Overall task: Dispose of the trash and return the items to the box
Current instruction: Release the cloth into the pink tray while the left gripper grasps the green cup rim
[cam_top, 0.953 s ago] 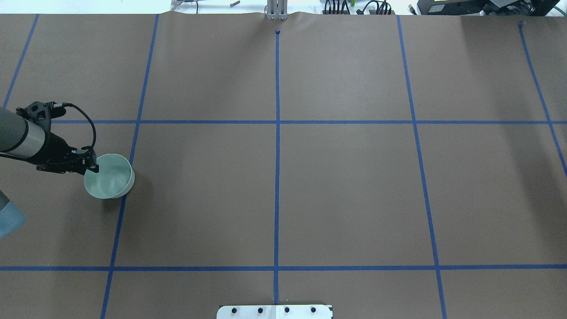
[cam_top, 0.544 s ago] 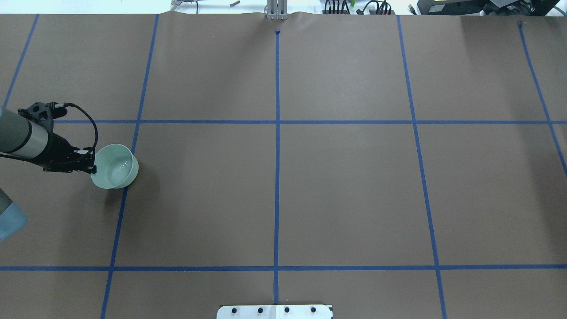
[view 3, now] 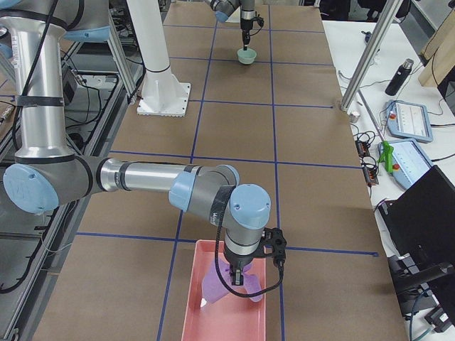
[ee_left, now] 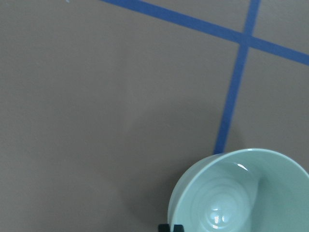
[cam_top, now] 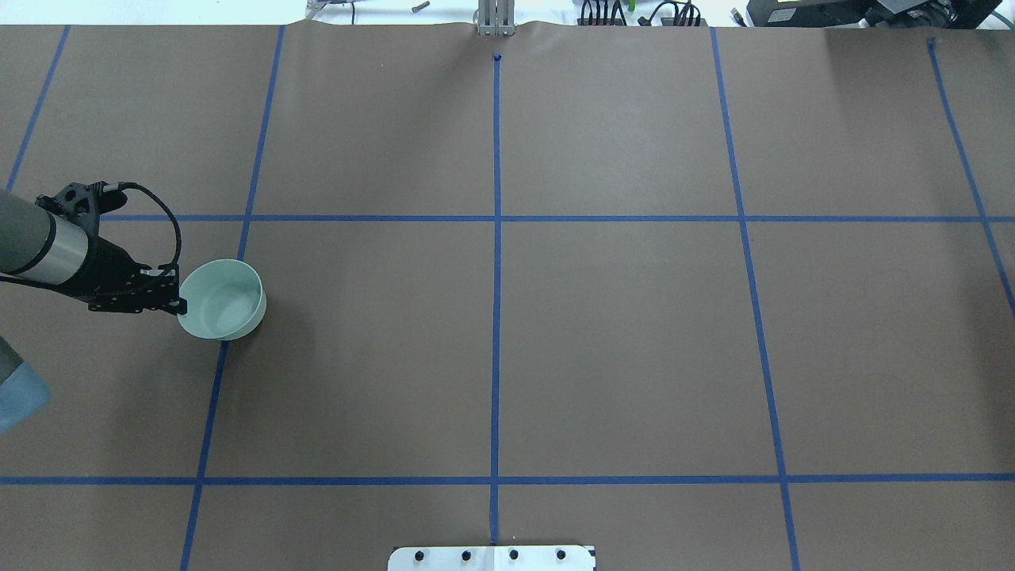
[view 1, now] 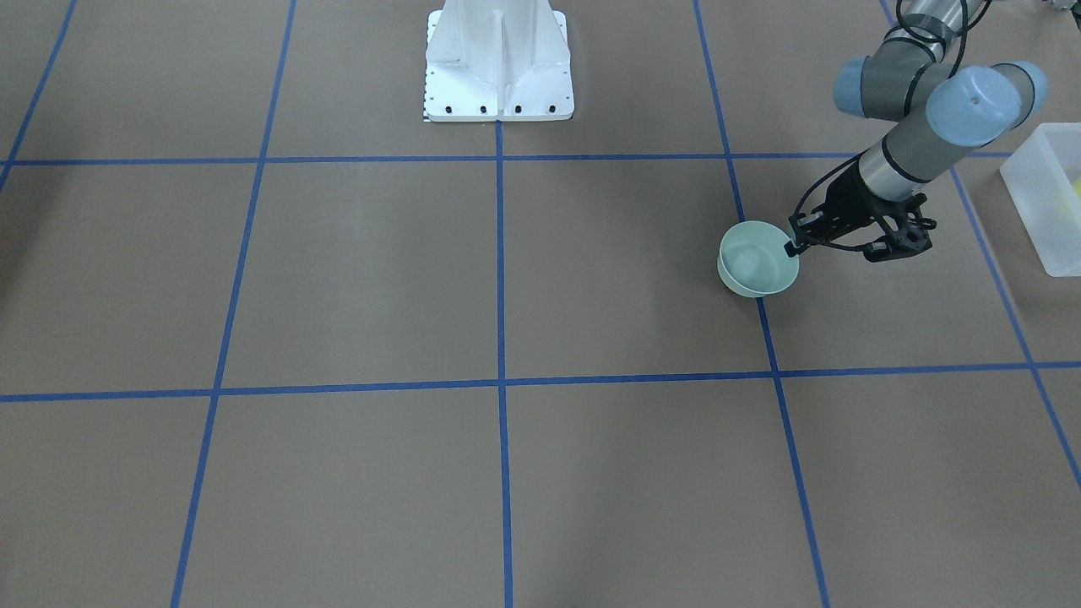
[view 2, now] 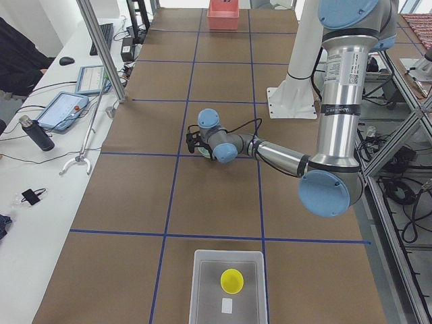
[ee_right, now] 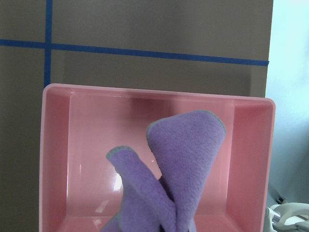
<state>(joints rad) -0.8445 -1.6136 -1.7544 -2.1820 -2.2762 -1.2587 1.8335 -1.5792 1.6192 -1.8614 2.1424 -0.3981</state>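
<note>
bowl (cam_top: 221,300) shows in left pincer (cam_top: 181,304) overhead; exterior left adds boxed cup (view 2: 231,281).

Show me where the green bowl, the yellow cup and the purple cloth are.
green bowl (cam_top: 224,301): overhead view, on its inside floor.
yellow cup (view 2: 231,281): left side view, on its open mouth.
purple cloth (ee_right: 188,142): right wrist view, on its upper fold.

You find no legible text, number or brand in any view; the printed strip (view 2: 335,84) on the left arm (view 2: 343,121) is too small to read.
</note>
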